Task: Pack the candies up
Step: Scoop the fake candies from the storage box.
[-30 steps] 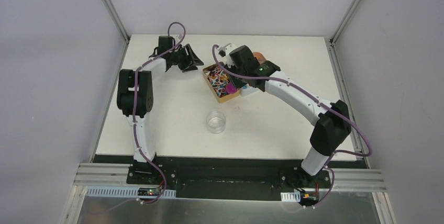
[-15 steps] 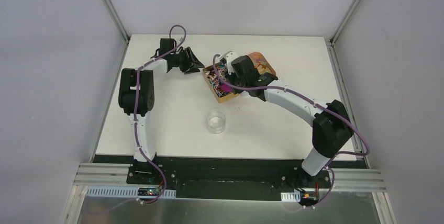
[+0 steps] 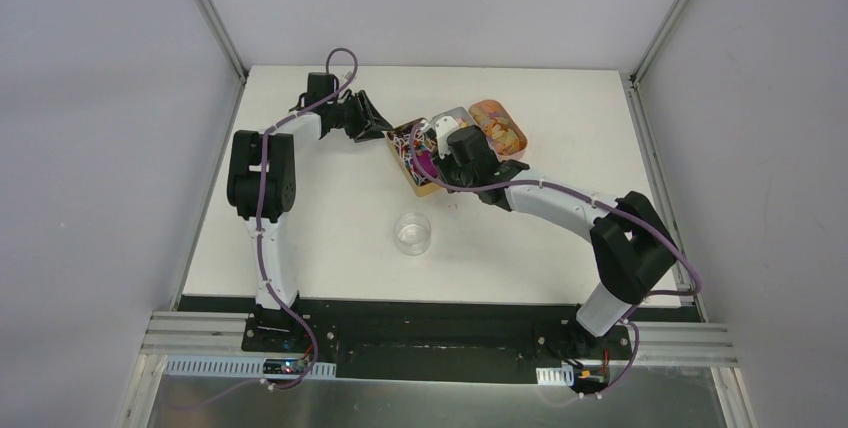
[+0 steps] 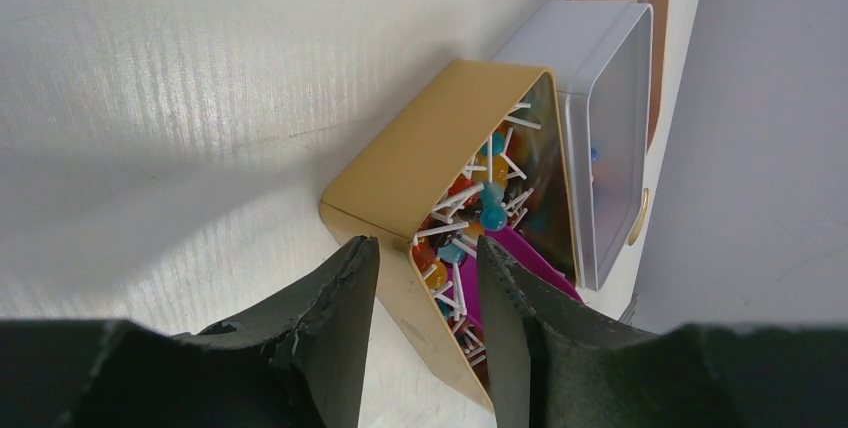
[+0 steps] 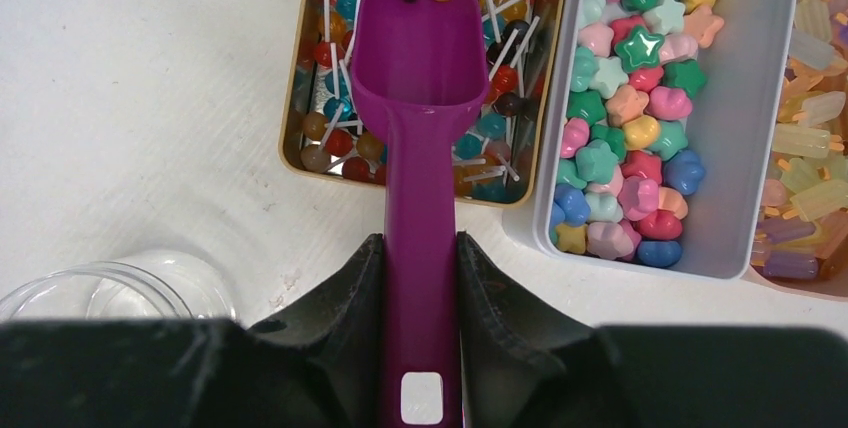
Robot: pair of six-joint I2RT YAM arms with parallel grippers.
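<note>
Two tools work the same tin. The right tool [image 5: 420, 258] is clamped on the handle of the magenta scoop [image 5: 418, 68], with a jaw tight on either side. The scoop mouth points away and is nosed into the candies [image 5: 335, 133] heaped in the gold tin [image 5: 291, 148]. It is held low and flat, probably so the lip can slide under the pile. The bowl looks bare, with a few candies only at its lip. The left tool [image 4: 425, 268] straddles the tin's near wall, one finger outside and one inside among the white sticks, likely bracing the tin against the scoop's push. I cannot tell whether it actually pinches the wall, since a gap shows on the inner side. A grey tray [image 5: 765, 98] of star sweets [image 5: 620, 98] sits just beside the tin and seems to touch it. Beyond it is a peach tray [image 5: 810, 288], cut off at the frame edge. A glass jar [image 3: 412, 232] stands apart on the bench [image 3: 320, 228], nearer the arm bases, and is the probable destination. The wrist view catches only its rim, so its contents are unreadable. From above, the right wrist hides the scoop's handle, but not its bowl or most of the tin.
</note>
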